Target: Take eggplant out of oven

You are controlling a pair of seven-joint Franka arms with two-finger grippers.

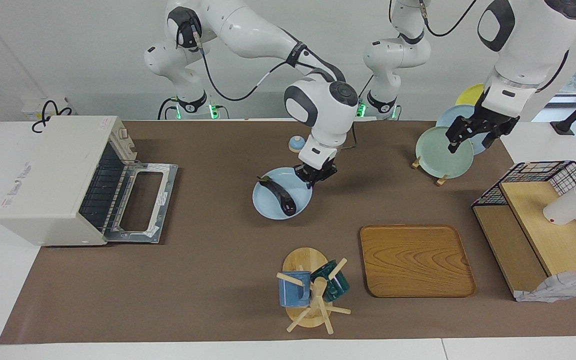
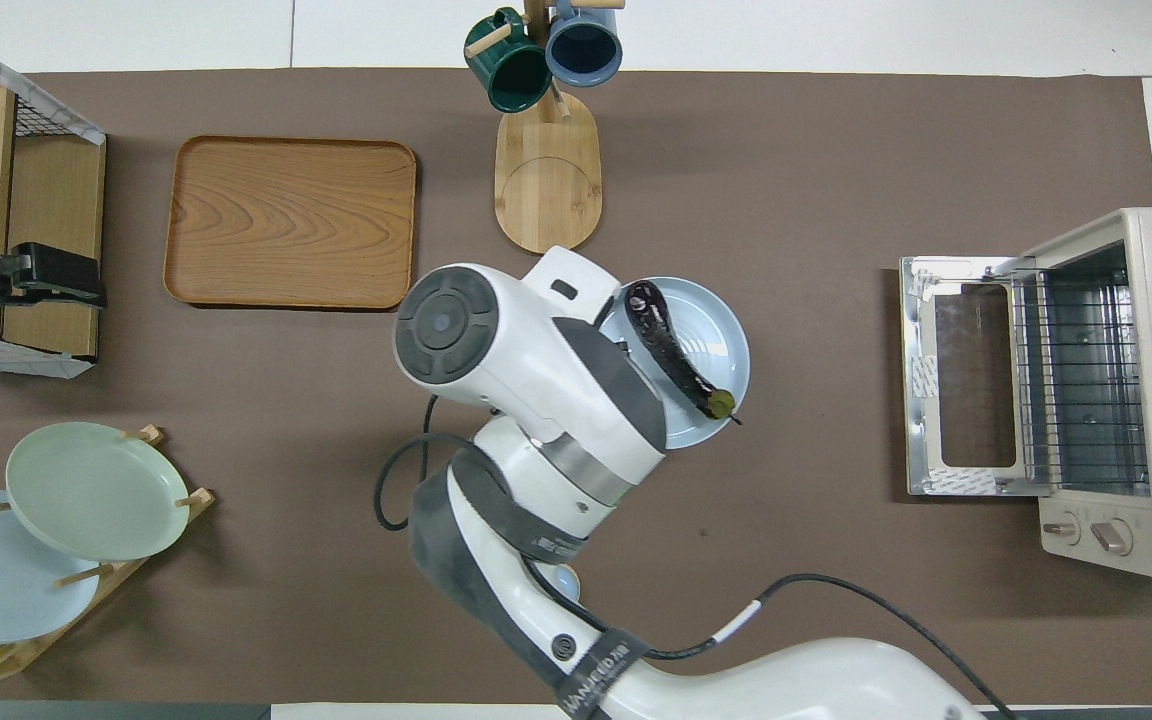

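From the facing camera I see the eggplant (image 1: 279,193) lying on a pale blue plate (image 1: 268,206) in the middle of the table. It is slim, dark purple-black and slightly curved, with its thin stem end at the plate's rim toward the right arm's end of the table. The right gripper (image 1: 316,176) hangs over the plate's edge on the side nearer the robots, just beside the eggplant; the fingers (image 1: 309,179) point down, almost closed. I cannot tell whether they touch the plate. The oven (image 1: 53,180) sits at the right arm's end of the table, well apart from the plate, its door (image 1: 140,202) dropped flat. The left gripper (image 1: 473,137) waits up in the air near the wooden shelf box, fingers spread and empty.

From the overhead camera the eggplant (image 2: 676,350) runs slantwise across the plate (image 2: 721,345), glossy, with a greenish cap (image 2: 721,404) at the end nearer the robots. The right arm's wrist covers the plate's other edge and hides the fingers. The oven (image 2: 1126,390) shows a bare wire rack (image 2: 1081,385) inside. A wooden tray (image 2: 291,222) and a mug stand (image 2: 547,180) lie farther from the robots than the plate.
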